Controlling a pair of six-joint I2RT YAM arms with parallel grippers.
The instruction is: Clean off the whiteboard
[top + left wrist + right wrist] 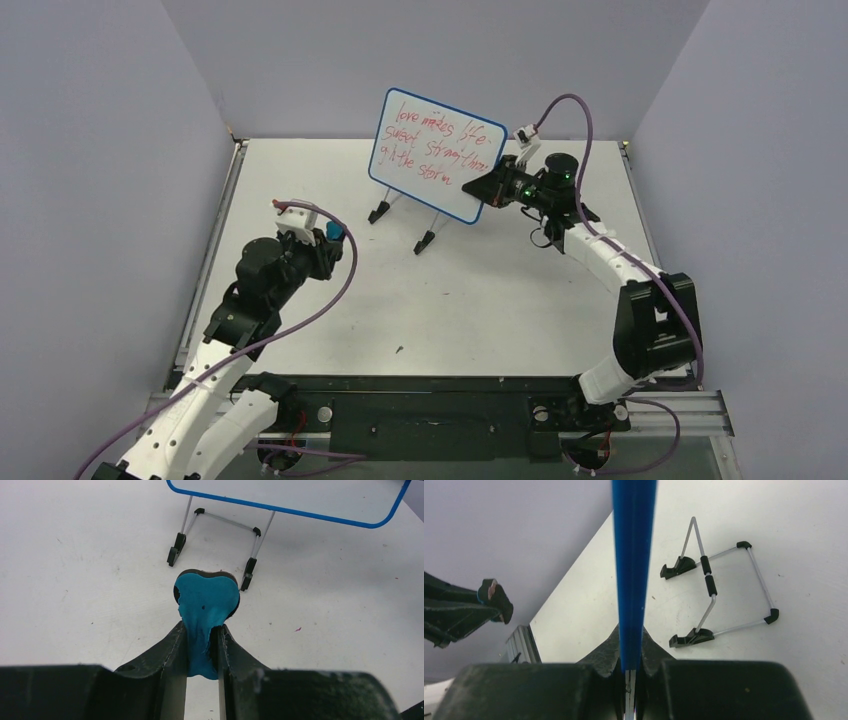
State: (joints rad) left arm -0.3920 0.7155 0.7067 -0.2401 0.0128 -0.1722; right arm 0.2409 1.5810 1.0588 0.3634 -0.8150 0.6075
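Left gripper (328,243), seen from above, hangs over the table (450,300) in front of the whiteboard (430,150), closed on a blue eraser (335,231) and well short of the writing surface. All three lines of red handwriting (432,135) are intact, so no wiping shows yet. Right gripper (492,190) pinches the board's right edge.

From the left wrist, the fingers (160,655) squeeze the eraser tight, with the board's lower rim ahead above its wire stand (174,550).

From the right wrist, the jaws clamp the blue rim, likely to steady it. All the erasing is left.
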